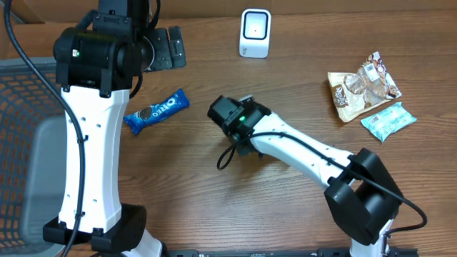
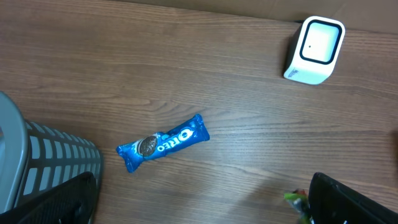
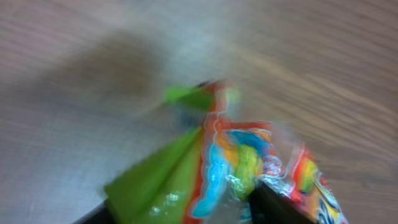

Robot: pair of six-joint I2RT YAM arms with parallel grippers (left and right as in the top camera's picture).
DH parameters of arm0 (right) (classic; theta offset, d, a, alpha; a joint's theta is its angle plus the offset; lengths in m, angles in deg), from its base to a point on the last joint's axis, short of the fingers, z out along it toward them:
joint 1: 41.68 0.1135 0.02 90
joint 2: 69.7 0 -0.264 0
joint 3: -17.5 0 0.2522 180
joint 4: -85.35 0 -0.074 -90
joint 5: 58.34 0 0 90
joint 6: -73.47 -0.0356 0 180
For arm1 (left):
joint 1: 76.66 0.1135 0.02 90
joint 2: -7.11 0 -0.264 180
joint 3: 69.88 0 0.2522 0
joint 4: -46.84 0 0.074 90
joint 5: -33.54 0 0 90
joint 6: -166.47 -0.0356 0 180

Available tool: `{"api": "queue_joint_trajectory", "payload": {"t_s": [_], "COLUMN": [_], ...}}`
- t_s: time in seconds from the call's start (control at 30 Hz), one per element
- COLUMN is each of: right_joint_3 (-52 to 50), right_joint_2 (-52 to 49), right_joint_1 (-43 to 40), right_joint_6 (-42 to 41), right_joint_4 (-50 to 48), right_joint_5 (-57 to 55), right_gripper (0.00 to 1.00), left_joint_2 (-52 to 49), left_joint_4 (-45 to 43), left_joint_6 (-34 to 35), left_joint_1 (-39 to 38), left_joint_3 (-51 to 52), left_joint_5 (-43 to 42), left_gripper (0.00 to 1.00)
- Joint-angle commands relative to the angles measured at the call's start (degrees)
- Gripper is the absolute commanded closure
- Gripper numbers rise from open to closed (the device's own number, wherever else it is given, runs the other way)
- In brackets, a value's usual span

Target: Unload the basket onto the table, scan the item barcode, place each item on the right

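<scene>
Your right end effector (image 1: 230, 116), mid-frame overhead, has the colourful packet (image 3: 230, 168) right at its tip; blur hides whether it clamps. Scanner (image 1: 255, 32) lies straight up-frame, slightly right. Left end effector (image 1: 173, 47) stands wide apart, empty.

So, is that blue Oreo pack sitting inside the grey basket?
No, the Oreo pack lies flat on the wooden table, apart from the basket.

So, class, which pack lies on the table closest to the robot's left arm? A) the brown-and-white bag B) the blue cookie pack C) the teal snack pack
B: the overhead view shows the blue cookie pack lying right beside the left arm.
</scene>
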Motion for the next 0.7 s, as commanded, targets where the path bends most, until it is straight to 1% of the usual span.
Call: {"api": "queue_joint_trajectory", "payload": {"t_s": [0.0,0.03,0.07,0.1,0.17,0.27,0.4,0.5,0.57,0.67], "right_joint_3": [0.5,0.7,0.7,0.7,0.7,0.7,0.6,0.3,0.6,3.2], "right_joint_2": [0.2,0.2,0.2,0.2,0.2,0.2,0.2,0.2,0.3,1.0], "right_joint_1": [-0.1,-0.7,-1.2,-1.9,-3.2,-5.6,-7.6,-7.9,-7.9,-7.9], "right_joint_6": [4.6,8.3,10.3,12.1,15.0,16.6,17.0,18.8,20.7,20.7], "right_joint_4": [1.9,3.3,4.0,4.6,5.6,5.7,6.7,7.1,7.1,7.6], "right_joint_5": [7.2,6.9,6.3,5.6,3.9,3.8,5.0,6.7,9.8,12.0], "right_gripper": [0.33,0.15,0.06,0.01,0.00,0.00,0.00,0.00,0.00,0.02], "left_joint_2": [-0.1,-0.1,-0.1,-0.1,-0.1,-0.1,-0.1,-0.1,-0.1,-0.1], "left_joint_4": [-0.2,-0.2,-0.2,-0.2,-0.2,-0.2,-0.2,-0.2,-0.2,-0.2], "left_joint_6": [-1.1,-1.1,-1.1,-1.1,-1.1,-1.1,-1.1,-1.1,-1.1,-1.1], "left_joint_1": [0.0,0.0,0.0,0.0,0.0,0.0,0.0,0.0,0.0,0.0], "left_joint_3": [0.1,0.1,0.1,0.1,0.1,0.1,0.1,0.1,0.1,0.1], "left_joint_5": [0.8,0.8,0.8,0.8,0.8,0.8,0.8,0.8,0.8,0.7], "left_gripper": [0.00,0.00,0.00,0.00,0.00,0.00,0.00,0.00,0.00,0.00]}}
